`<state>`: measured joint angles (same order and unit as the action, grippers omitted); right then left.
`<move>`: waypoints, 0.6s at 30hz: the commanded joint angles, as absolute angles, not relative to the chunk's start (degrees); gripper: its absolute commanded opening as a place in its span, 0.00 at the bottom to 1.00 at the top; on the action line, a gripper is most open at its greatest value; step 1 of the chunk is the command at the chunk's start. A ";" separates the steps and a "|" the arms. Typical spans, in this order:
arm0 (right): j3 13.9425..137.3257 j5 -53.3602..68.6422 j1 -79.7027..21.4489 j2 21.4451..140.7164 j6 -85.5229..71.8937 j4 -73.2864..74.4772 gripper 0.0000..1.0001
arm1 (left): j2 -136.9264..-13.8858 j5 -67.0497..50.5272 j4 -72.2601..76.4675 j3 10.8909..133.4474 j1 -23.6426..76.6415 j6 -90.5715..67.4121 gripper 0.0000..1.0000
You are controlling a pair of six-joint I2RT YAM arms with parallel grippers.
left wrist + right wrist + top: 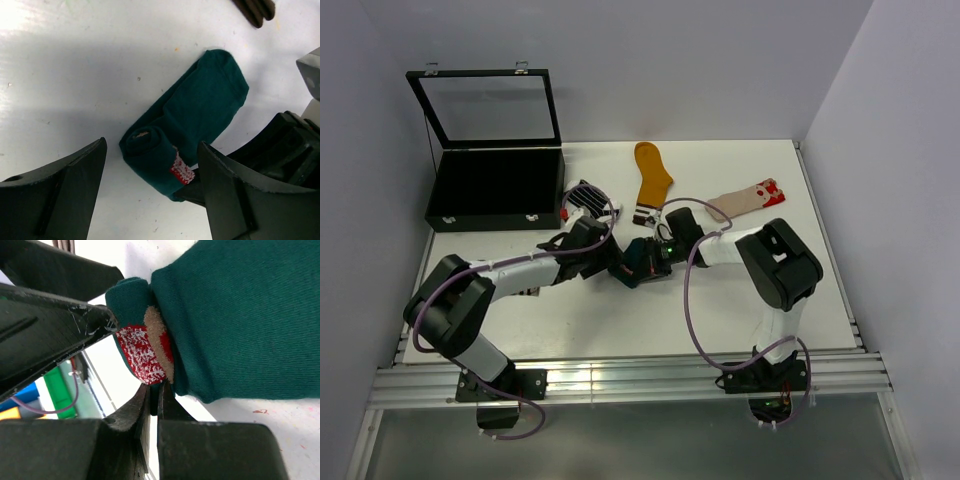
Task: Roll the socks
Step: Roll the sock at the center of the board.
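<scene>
Straddling the teal sock (210, 100) at mid-table, your left gripper (152, 145) stands spread wide, one finger on either side of the fabric and neither touching it in the left wrist view. Your right gripper (155, 396) comes in from 3 o'clock and is clenched on the teal sock, its two fingers pressed almost together on the edge of the fabric just below the red-white patch (142, 355). The sock's end nearest your left gripper is wound into a short roll (145, 147); the rest lies flat on the table (620, 320), stretching away toward 1 o'clock in the left wrist view. The patch sits on the outside of the roll, with a beige strip showing beside it. Seen from above, both grippers meet over the sock and hide most of it. The mustard sock (653, 172) lies flat at 12 o'clock from them, the beige sock (745, 200) at 2 o'clock, and the striped sock (588, 196) at 11 o'clock, near your left gripper. A black case (495, 185) with its glass lid (495, 108) raised stands at 10 o'clock.
</scene>
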<state>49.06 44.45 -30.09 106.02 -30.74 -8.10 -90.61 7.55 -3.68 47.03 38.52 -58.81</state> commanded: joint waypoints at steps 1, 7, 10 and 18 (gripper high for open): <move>50.71 45.88 -29.18 107.31 -32.52 -8.88 0.00 | -90.09 6.77 -2.11 45.45 38.32 -61.78 0.78; 51.15 45.70 -29.09 108.72 -32.96 -9.14 0.00 | -89.47 6.85 -1.67 42.98 38.32 -64.86 0.78; 51.33 45.44 -29.09 109.25 -33.31 -9.40 0.00 | -90.52 6.94 -1.06 42.80 38.41 -65.56 0.75; 50.19 43.33 -29.09 108.81 -34.28 -10.46 0.00 | -93.78 6.42 -2.81 43.94 38.32 -66.27 0.51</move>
